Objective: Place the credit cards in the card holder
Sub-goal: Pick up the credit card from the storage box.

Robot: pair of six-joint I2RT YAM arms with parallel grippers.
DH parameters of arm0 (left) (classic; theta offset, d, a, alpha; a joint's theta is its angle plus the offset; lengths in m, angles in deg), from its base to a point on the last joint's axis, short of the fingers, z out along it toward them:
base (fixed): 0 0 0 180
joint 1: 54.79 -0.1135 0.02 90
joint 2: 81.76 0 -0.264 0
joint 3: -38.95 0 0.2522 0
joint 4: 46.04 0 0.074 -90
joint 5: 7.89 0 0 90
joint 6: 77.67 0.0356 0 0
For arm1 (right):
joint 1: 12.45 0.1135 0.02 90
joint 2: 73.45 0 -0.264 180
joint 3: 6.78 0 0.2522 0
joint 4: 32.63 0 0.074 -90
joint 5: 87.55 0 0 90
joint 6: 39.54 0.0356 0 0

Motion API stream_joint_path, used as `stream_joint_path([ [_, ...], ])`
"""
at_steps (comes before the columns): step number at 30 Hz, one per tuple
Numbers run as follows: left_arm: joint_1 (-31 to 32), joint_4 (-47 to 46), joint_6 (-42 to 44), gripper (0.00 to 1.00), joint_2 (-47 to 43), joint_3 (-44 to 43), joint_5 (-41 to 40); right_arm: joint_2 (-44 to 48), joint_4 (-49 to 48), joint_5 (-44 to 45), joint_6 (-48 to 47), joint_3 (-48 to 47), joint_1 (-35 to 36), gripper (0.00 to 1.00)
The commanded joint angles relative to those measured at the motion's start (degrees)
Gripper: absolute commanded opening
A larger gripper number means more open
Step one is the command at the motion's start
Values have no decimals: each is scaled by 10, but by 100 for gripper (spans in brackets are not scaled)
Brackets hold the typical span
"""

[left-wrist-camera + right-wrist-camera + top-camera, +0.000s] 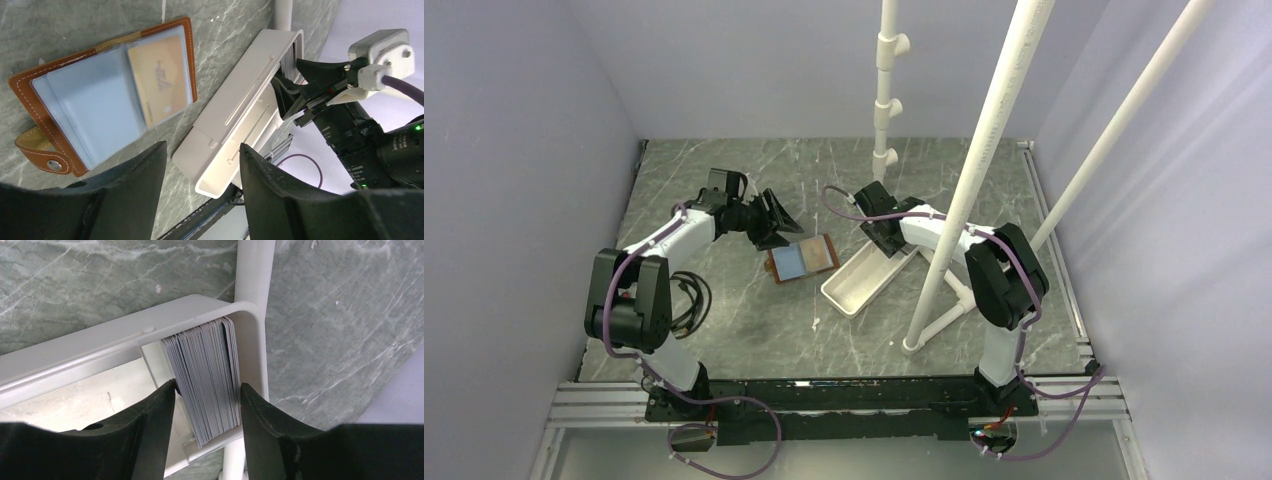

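Bench: grey marbled top point(754, 320), with the arms mounted at its near edge.
Holder: brown leather holder point(30, 85) lies open and flat near the middle of the bench, clear sleeves facing up.
Holder strap: the strap point(42, 157) with a metal snap sticks out from one side and lies on the bench.
Tan card: a tan card point(160, 82) sits inside the sleeve nearer the tray.
Other sleeve: looks pale blue; I cannot tell whether a card is inside it.
Tray: long white tray point(220, 135) lies slantwise on the bench, just right of the holder, with a strip of bench between them.
Cards: the cards point(207, 370) stand on edge as a tight stack at the tray's far end, against the end wall. Only their grey-blue edges show.
Left gripper: the left gripper point(202, 150) has its jaws spread wide with nothing between them. It hangs above the bench at the far side of the holder, touching neither holder nor tray.
Right gripper: the right gripper point(208, 387) is down in the tray's far end, one finger on each side of the card stack and both tips right at its sides. I cannot tell whether they press on the stack.
Pipe: a white pipe point(984, 150) slants up from the right half of the bench, just beside the tray's far end.
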Motion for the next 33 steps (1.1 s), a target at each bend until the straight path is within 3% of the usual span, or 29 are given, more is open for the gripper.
stream_joint_path([
  [1,-1,-7,11,61,-21,10,18,24,-10,58,-4,-19,-7,41],
  [6,-1,-11,12,61,-22,17,20,33,-2,60,-5,-24,-7,40],
  [11,-1,-15,11,61,-21,20,23,40,7,69,-8,-31,-7,48],
  [15,-1,-21,9,61,-20,22,26,44,8,71,-7,-32,-6,49],
  [19,-1,-26,6,61,-20,26,29,44,3,65,-10,-24,3,64],
  [23,-1,-27,7,61,-21,30,30,42,0,69,-10,-20,11,67],
  [28,-1,-30,6,61,-22,32,33,31,9,71,-8,-26,14,46],
  [33,-1,-31,5,61,-21,31,37,31,13,58,-2,-28,14,32],
])
